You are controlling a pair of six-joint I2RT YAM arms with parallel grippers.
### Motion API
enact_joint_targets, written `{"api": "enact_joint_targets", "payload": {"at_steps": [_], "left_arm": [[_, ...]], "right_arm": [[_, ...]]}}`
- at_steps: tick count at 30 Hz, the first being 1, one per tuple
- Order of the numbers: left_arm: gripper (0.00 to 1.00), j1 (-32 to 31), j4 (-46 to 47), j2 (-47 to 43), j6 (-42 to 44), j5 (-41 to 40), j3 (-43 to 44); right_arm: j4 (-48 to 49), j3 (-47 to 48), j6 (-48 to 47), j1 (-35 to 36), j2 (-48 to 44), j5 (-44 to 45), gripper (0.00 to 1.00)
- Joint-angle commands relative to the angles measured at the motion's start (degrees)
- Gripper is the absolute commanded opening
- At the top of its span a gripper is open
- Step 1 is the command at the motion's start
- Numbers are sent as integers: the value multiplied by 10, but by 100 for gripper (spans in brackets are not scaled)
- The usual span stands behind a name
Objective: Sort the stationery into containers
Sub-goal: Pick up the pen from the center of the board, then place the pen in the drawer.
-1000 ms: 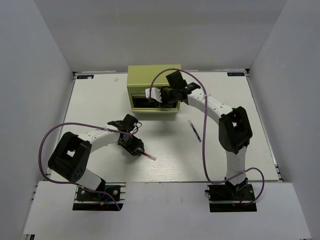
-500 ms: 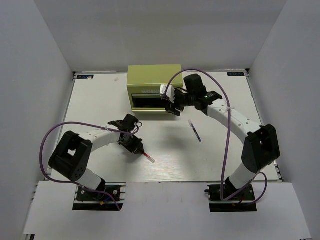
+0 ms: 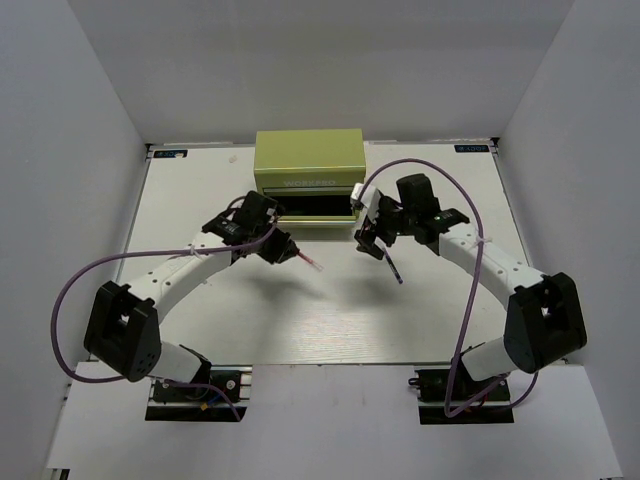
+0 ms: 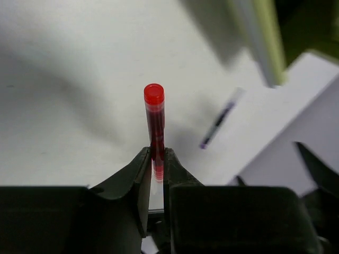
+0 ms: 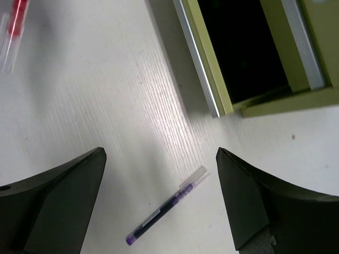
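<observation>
My left gripper [image 3: 288, 250] [image 4: 154, 153] is shut on the thin red pen [image 3: 309, 263] [image 4: 154, 119], held off the table just in front of the yellow-green cabinet [image 3: 308, 158]. The pen's capped end sticks out past the fingertips. The cabinet's lower drawer [image 3: 318, 207] [image 5: 205, 63] is pulled out, its dark inside showing. My right gripper [image 3: 372, 240] [image 5: 160, 153] hangs open, with nothing between its fingers, over a thin dark pen [image 3: 392, 264] [image 5: 167, 206] lying on the table right of the drawer. The same dark pen [image 4: 218, 123] shows in the left wrist view.
White walls close in the table [image 3: 330, 320] on three sides. The red pen [image 5: 15, 24] shows blurred at the top left of the right wrist view. Both arms' purple cables loop above the table.
My left gripper closed on the red pen, lifted it and carried it up toward the cabinet. My right gripper drew back from the drawer, opened wide and came over the dark pen.
</observation>
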Motion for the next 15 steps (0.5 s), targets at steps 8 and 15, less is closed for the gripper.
{"api": "enact_joint_targets", "payload": {"at_steps": [8,15], "left_arm": [[0,15,186,45,-141,-46,51],[0,25,270,116,-212,-82,85]], "right_arm": [[41,-78,80,-44,-74,55,90],[49,-124,99,-72,-102,55,90]]}}
